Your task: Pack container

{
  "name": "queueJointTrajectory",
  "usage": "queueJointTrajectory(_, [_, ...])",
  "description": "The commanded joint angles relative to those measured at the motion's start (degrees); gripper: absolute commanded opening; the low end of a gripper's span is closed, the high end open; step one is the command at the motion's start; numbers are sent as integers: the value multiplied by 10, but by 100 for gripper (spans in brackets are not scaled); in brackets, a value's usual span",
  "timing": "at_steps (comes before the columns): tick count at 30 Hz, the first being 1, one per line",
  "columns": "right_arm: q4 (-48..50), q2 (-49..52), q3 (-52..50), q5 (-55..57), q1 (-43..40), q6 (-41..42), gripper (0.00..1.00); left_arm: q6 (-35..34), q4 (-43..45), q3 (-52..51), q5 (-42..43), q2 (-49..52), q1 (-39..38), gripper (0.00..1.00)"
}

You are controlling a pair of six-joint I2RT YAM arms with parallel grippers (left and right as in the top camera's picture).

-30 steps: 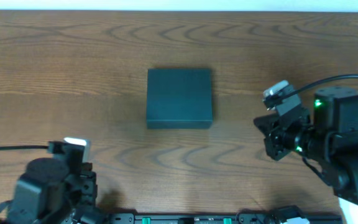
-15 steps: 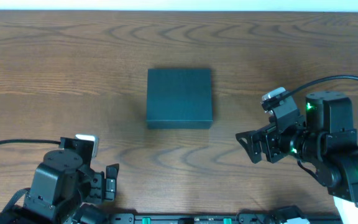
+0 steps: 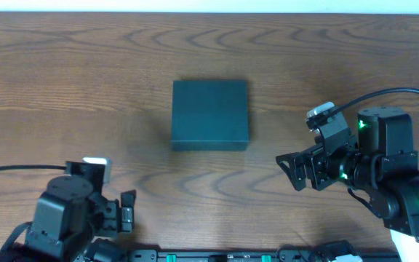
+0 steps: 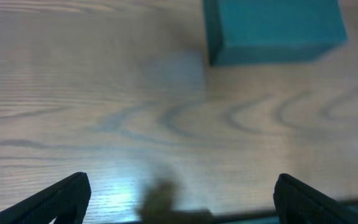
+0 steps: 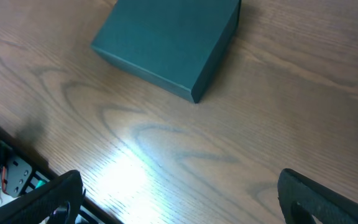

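Where the wooden table (image 3: 86,73) is seen from overhead, the container (image 3: 210,115) lies flat on it with its lid down, edges square to the camera, and nothing touches it. It is dark teal, matte and roughly square; no gap shows along the lid seam in any view.

Left gripper (image 4: 182,185) – jaws spread wide, nothing between them. It sits on the robot's side of the container and off to its left, well apart from it. Its wrist camera shows the two dark fingertips at the bottom corners of the picture, bare wood between them, and the container's near-left corner high on the right.

Right gripper (image 3: 290,172) – jaws likewise spread wide and holding nothing. It stands to the right of the container, slightly nearer the robot than the container's front edge, with its fingers pointed toward the container across a strip of bare table. Its wrist camera shows the container from an angle, cut off by the picture's top edge, one corner toward the lens, with both fingertips low in the picture and clear of it.

Green indicator lights (image 3: 373,122) glow on the right arm, and a black cable (image 3: 384,94) arcs above it, to the right of the container. No contact between either arm and the container is observed
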Motion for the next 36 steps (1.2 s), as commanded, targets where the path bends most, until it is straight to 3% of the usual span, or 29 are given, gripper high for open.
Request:
queueJointTrajectory(1, [1,-5,0,-1,4,8,99,0,21,0,-29,-27,43,95])
queueJointTrajectory(6, [1,-5,0,-1,4,8,99,6,105,-50,-63,-103,114,95])
queueJointTrajectory(13, [1,-5,0,-1,4,8,99,61,227,-260,-61,-235,190,95])
queueJointTrajectory(26, [1,-5,0,-1,4,8,99,80,361,-496,-54,-361,196,95])
queueJointTrajectory(36, [0,-5,0,-1,4,8,99,97,374,-537,-54,-364,196,95])
